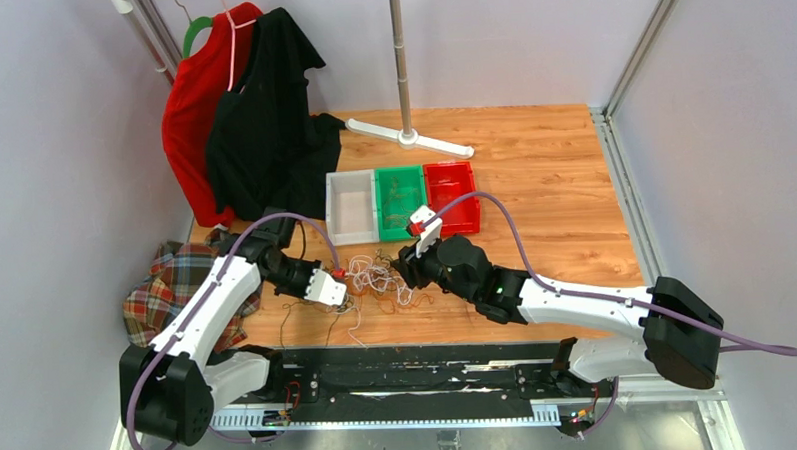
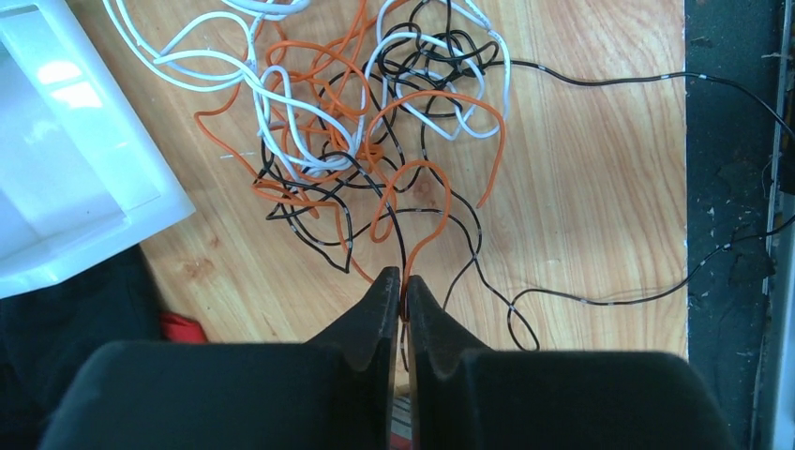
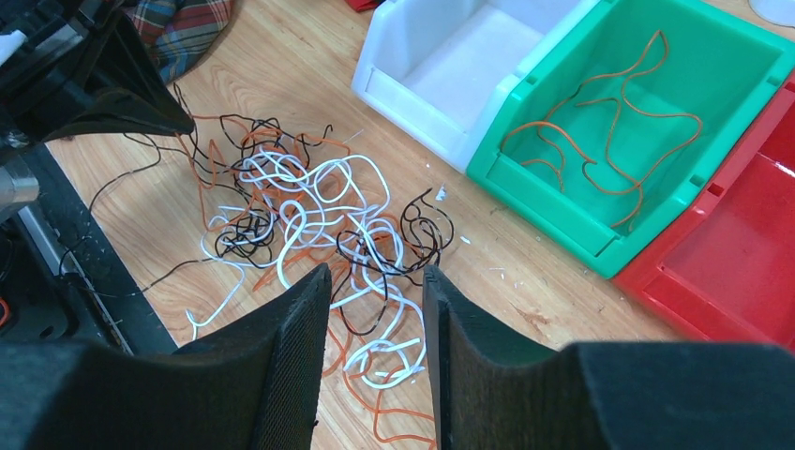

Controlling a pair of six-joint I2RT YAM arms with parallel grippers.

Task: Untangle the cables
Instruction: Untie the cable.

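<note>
Overhead camera looks down; close wrist cameras share cables.

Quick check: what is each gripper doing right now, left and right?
Left gripper: closed, pinching an orange cable at its tips.
Right gripper: open above the cables, strands in the gap, nothing clamped.

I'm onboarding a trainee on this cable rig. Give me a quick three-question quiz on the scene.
1. True or false: the left gripper has its jaws pinched on an orange cable.
2. Which bin holds orange strands? A white bin, B green bin, C red bin.
3. Fill in: the right gripper has its jaws ___ over the tangle.

Key: 1 true; 2 B; 3 open.
</note>
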